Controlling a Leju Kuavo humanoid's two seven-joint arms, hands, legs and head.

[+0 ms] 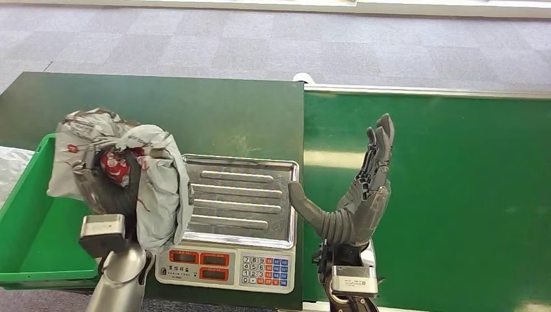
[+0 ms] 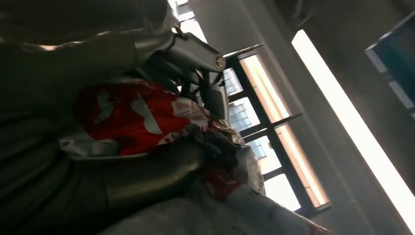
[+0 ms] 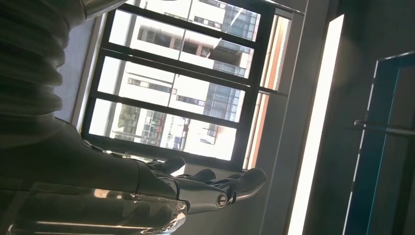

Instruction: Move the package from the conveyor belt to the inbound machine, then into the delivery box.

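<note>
A crumpled grey package [image 1: 156, 175] with a red patch is gripped in my left hand [image 1: 107, 192], raised between the scale and the green box. In the left wrist view the package [image 2: 132, 117] shows its red print pressed against my left hand [image 2: 147, 171]. The inbound machine, a scale with a bare steel pan [image 1: 243, 198], sits on the dark table. The green delivery box [image 1: 32, 221] stands at the left. My right hand [image 1: 360, 195] is upright and open beside the scale's right edge, over the green conveyor belt [image 1: 455, 195]. My right hand [image 3: 195, 183] holds nothing, fingers straight.
The scale's red displays and keypad [image 1: 263, 270] face me at the near edge. A dark green table [image 1: 195, 110] lies behind the scale. Grey carpet floor [image 1: 260, 39] stretches beyond. A white bag [image 1: 10, 166] lies left of the box.
</note>
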